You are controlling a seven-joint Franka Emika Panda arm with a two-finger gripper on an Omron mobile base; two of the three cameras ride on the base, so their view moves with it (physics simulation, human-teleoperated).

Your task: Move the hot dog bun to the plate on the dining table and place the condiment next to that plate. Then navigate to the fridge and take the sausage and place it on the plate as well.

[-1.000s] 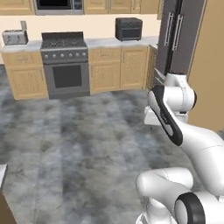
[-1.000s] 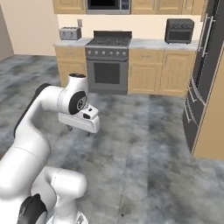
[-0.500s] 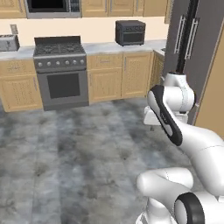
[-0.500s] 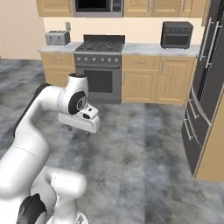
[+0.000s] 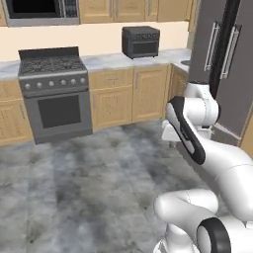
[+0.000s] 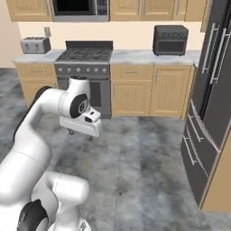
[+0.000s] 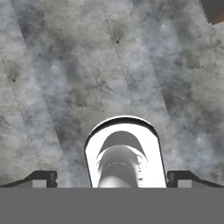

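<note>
The fridge (image 5: 223,64) is tall and grey, with shut double doors and long vertical handles. It stands at the right edge of the left base view and again at the right as the fridge (image 6: 213,85), drawers below. My gripper (image 6: 81,134) hangs from the folded arm over bare floor, well short of the fridge, and also shows as the gripper (image 5: 172,143). In the hand view the gripper (image 7: 111,177) is open, its fingertips (image 7: 42,177) wide apart with grey stone floor beyond. The sausage is hidden; the hot dog bun, plate, dining table and condiment are out of view.
A steel stove (image 5: 53,94) sits in the wood cabinet run (image 5: 128,96) along the back wall, a black toaster oven (image 5: 141,41) on the counter beside it. A toaster (image 6: 36,44) stands at the counter's left end. Mottled grey floor (image 5: 84,183) lies open ahead.
The whole picture has shifted: the base has moved, so the stove slides left and the fridge looms larger at the right. The arm keeps its folded pose and the gripper stays open.
</note>
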